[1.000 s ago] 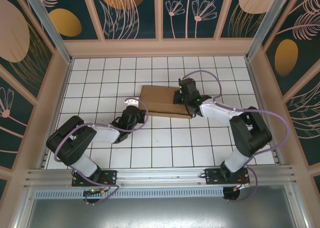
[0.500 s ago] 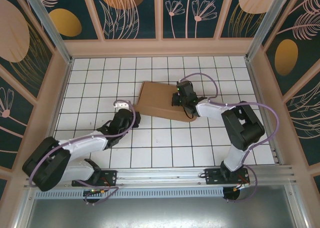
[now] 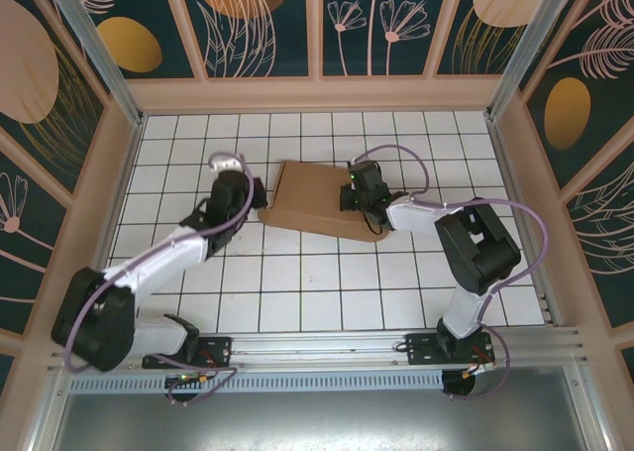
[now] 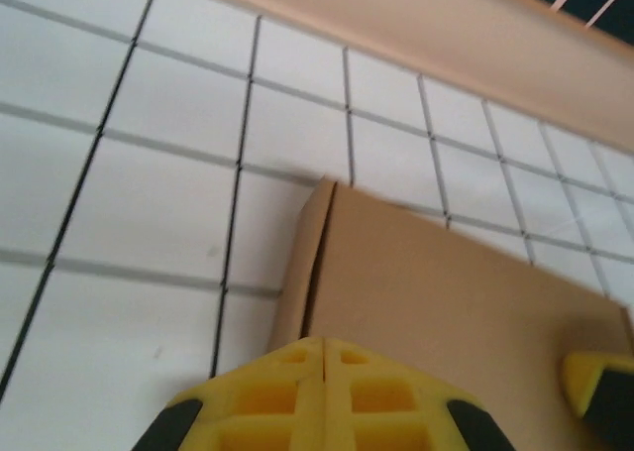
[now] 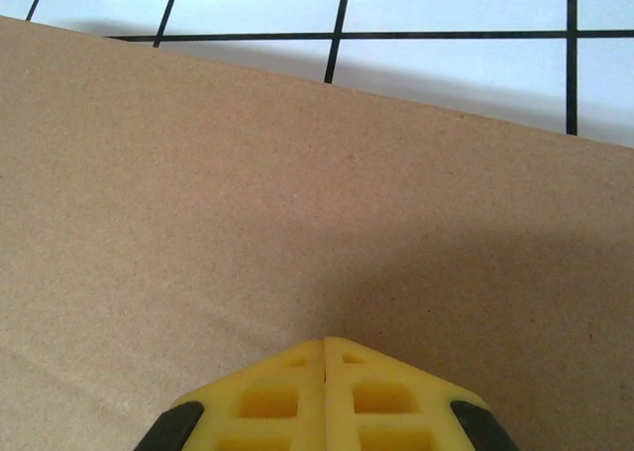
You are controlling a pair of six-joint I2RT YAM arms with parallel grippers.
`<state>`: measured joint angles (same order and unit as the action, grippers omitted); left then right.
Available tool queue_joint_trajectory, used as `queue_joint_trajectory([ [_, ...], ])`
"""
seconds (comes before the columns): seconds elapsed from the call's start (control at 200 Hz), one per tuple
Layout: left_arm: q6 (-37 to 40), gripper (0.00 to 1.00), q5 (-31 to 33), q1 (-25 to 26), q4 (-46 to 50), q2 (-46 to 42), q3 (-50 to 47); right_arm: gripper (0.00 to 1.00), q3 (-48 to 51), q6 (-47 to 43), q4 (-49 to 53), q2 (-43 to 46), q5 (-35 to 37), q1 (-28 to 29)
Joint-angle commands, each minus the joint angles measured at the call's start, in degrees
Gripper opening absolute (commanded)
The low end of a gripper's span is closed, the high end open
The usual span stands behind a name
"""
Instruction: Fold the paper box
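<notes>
Paper box (image 3: 315,201) flat, mid-tabletop (image 3: 297,282). Right claw (image 5: 324,344) shut, empty — tips on top face. Left claw (image 4: 324,344) shut, empty, at left edge — push may skid box or crumple cardboard.

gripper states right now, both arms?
Left gripper: shut, holding nothing, beside the paper box.
Right gripper: shut, holding nothing, over the paper box.

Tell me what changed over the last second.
The left arm unfolded and stretched out, carrying the left gripper, now shut, leftward and farther out, beside the paper box's left edge. The box's left end slid slightly left. The right gripper edged down but stays shut over the box's right part.
</notes>
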<state>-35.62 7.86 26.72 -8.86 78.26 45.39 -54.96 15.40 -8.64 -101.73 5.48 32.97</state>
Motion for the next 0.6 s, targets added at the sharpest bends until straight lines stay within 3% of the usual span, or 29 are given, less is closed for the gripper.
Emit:
queue_joint_trajectory([
  [0.0, -0.1, 0.00, -21.1, -2.7, 0.9, 9.2, 6.4, 0.07, 0.8, -2.4, 8.1, -4.4, -3.3, -0.3],
  [0.06, 0.0, 0.00, -28.0, -2.8, 2.4, 15.1, 11.9, 0.07, 0.9, -2.4, 7.6, -4.1, -4.3, -0.5],
  [0.115, 1.3, 0.00, -30.2, -2.8, 7.7, 21.1, 17.3, 0.07, 1.5, -2.5, 6.4, -3.4, -7.2, -0.9],
  [0.2, 3.3, 0.00, -27.4, -2.8, 14.7, 27.3, 22.8, 0.06, 2.1, -2.3, 5.7, -2.4, -9.2, -1.3],
  [0.37, 2.9, 0.00, -20.4, -3.1, 18.0, 33.2, 24.5, 0.06, 2.0, -3.1, 6.5, -1.8, -9.6, -1.3],
  [0.596, -1.8, 0.00, -24.6, -3.9, 11.8, 36.8, 18.4, 0.08, 1.0, -2.1, 7.0, 6.3, -10.4, -1.3],
])
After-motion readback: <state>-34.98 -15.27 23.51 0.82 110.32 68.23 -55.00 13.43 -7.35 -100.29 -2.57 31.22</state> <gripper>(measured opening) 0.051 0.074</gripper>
